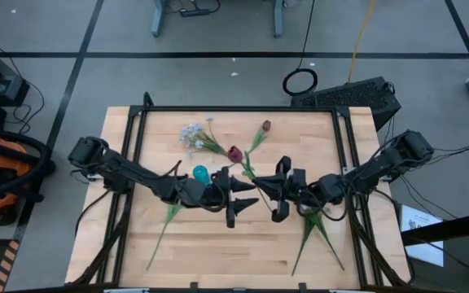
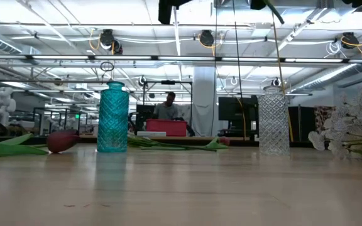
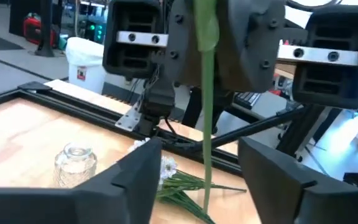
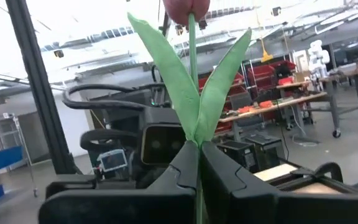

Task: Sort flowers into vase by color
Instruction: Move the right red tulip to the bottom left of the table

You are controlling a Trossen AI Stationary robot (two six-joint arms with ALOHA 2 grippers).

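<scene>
Closest in, in its own wrist view, the right gripper [image 4: 197, 152] has its fingers pressed together on the stem of a red tulip [image 4: 166, 68]. The grip sits just under the fork of the two leaves, and the flower stands upright with its head above. Seen from overhead, both arms meet at the bench's centre. The left gripper [image 3: 205, 168] faces the right one with its fingers spread wide. The lower stem hangs between them, touching neither. This looks like either a hand-over or a steadying of the stem before it goes into a vase. To do it well, the left fingers should close softly on the bare stem below the leaves, and the right should hold until that grip is sure. The stem should stay vertical and go straight down, because the necks are narrow and a sideways nudge could tip a vase. In the low view the stem hangs in line with the clear glass vase [image 2: 274, 122], but depth cannot be judged there. The teal vase [image 2: 113, 119] stands well apart from the clear one. From above, white sprays [image 1: 192, 134] lie at 11 o'clock, a loose tulip [image 1: 265, 126] lies at 12, and leafy stems [image 1: 165, 220] lie at 7 and 5. The bench [image 2: 181, 188] is pale wood in a black frame. Beyond it is a workshop with strip lights, shelving and a person [image 2: 168, 107] seated far off. The floor is grey with dark tape lines.
</scene>
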